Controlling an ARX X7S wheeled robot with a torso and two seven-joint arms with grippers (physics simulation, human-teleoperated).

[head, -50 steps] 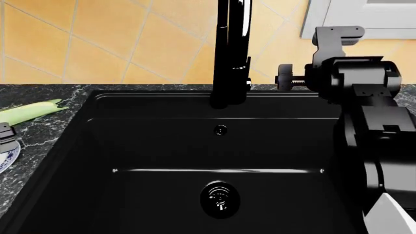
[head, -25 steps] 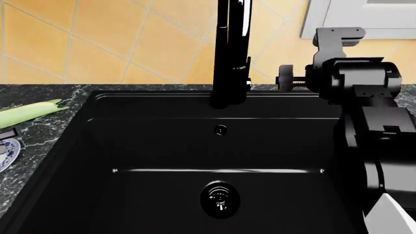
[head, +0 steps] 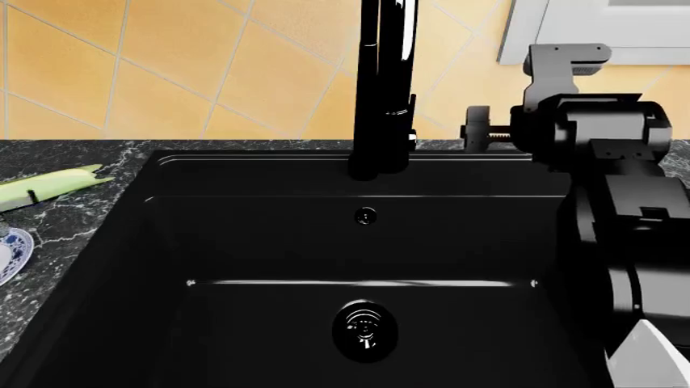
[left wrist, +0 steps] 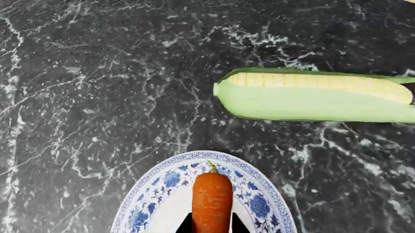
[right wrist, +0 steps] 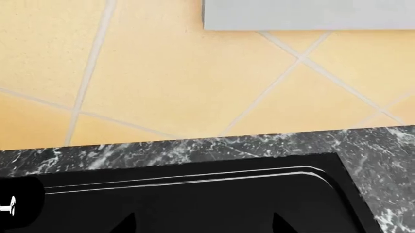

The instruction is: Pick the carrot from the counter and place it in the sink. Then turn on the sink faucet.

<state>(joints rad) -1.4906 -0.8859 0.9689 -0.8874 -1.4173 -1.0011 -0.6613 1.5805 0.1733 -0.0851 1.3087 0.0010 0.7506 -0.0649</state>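
The orange carrot (left wrist: 212,199) sits between the two black fingertips of my left gripper (left wrist: 212,227), which is shut on it just over a blue-and-white plate (left wrist: 152,199) on the counter (left wrist: 97,97). The head view does not show the carrot, and the left gripper is almost wholly past that view's left edge. The black sink (head: 270,242) with its round drain (head: 364,330) fills the middle. The sink faucet (head: 383,89) rises behind it. My right gripper (right wrist: 202,228) is open and empty over the sink's back rim (right wrist: 194,177).
A pale green corn cob (left wrist: 311,94) lies on the counter beside the plate, left of the sink (head: 48,184). My right arm (head: 603,162) stands along the sink's right side. Yellow wall tiles (head: 161,73) back the counter.
The left gripper, seen at the head view's left edge a second ago, has risen a little and still just shows there, uncovering more of the plate. The right arm shifted slightly right.
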